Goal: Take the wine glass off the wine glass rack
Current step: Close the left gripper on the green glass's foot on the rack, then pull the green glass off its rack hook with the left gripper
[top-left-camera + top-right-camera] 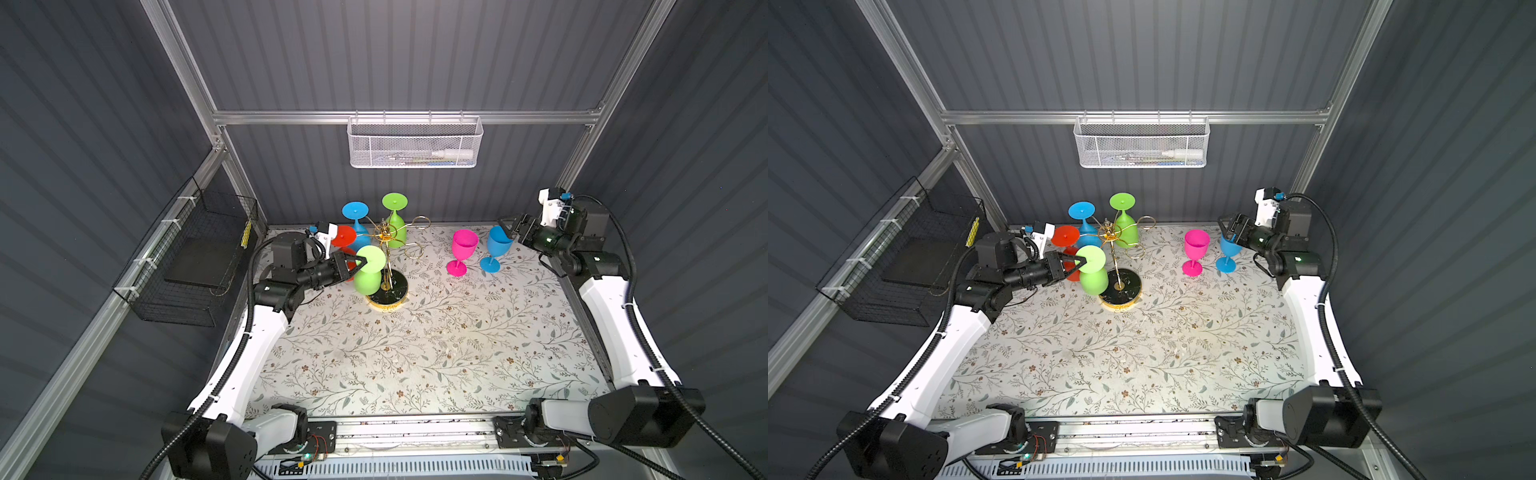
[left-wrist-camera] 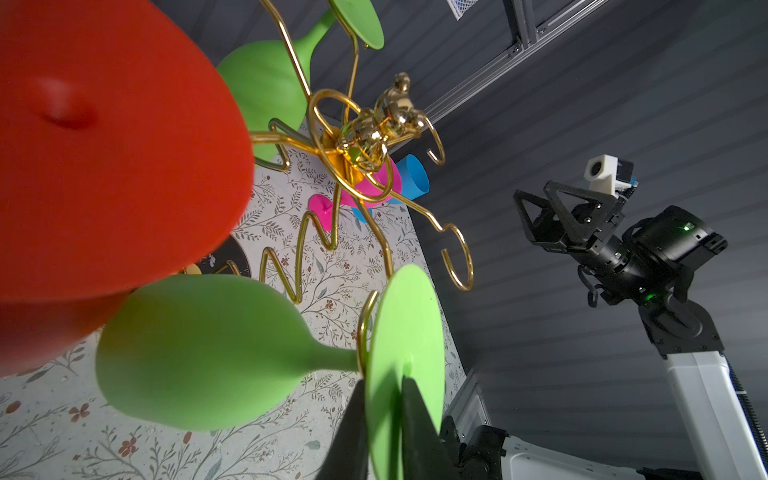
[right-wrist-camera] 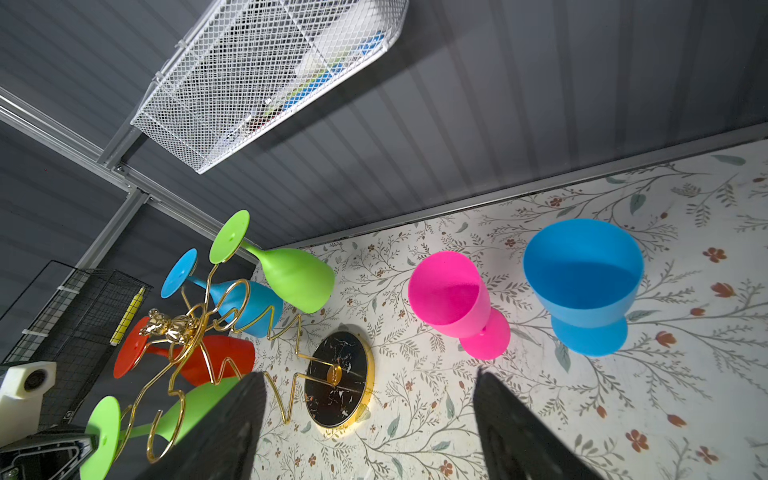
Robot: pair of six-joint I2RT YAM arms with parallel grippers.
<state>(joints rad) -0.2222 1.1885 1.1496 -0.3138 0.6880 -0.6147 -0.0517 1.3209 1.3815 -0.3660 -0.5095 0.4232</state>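
Note:
The wine glass rack (image 1: pixel 386 237) is a gold wire stand on a round black base (image 1: pixel 398 286), left of the table's middle in both top views. A green wine glass (image 1: pixel 368 279) hangs upside down from its front-left loop. My left gripper (image 1: pixel 360 262) is shut on the flat foot (image 2: pixel 409 316) of this glass, one finger (image 2: pixel 353 432) on each face of the disc. The foot still sits on the wire loop. My right gripper (image 1: pixel 506 226) stands open at the back right, above a blue glass, with nothing between its fingers (image 3: pixel 232 415).
Red (image 1: pixel 344 237), blue (image 1: pixel 355 211) and green (image 1: pixel 395 203) glasses also hang on the rack. A pink glass (image 1: pixel 463 247) and a blue glass (image 1: pixel 496 246) stand upright on the table right of it. A white mesh basket (image 1: pixel 413 143) hangs on the back wall, a black wire basket (image 1: pixel 195 257) on the left wall.

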